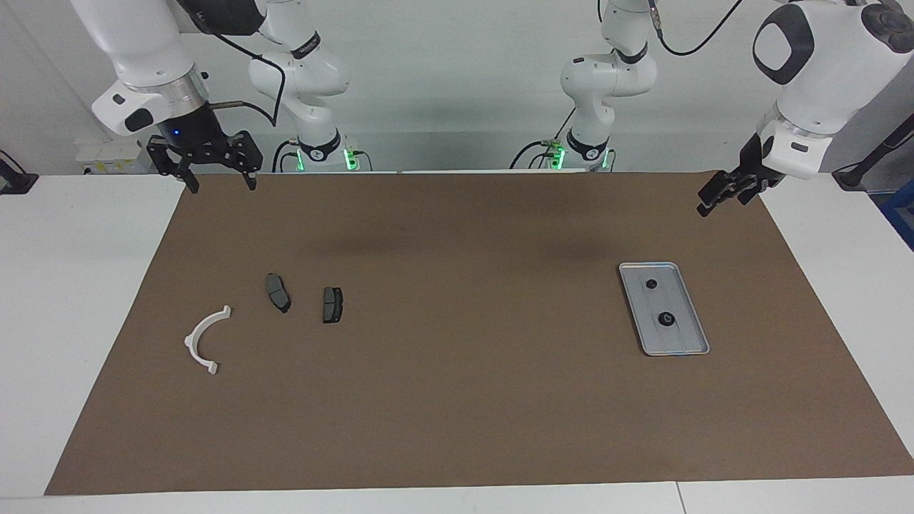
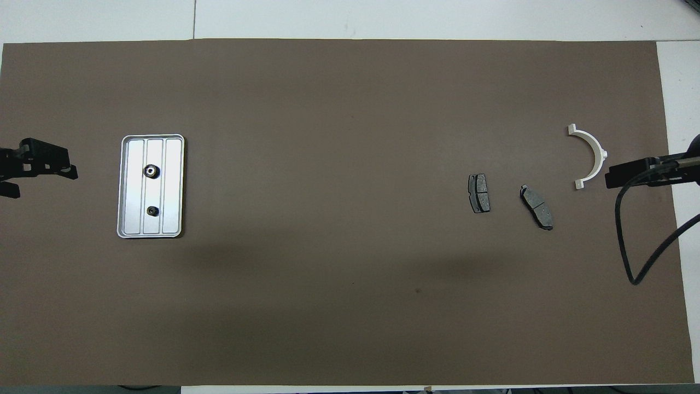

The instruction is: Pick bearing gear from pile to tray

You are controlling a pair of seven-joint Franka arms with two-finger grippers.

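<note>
Silver tray (image 1: pixel 696 342), lengthwise toward robots

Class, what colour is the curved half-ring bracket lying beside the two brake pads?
White; the half-ring bracket shows best in the overhead view, against the brown mat.
</note>
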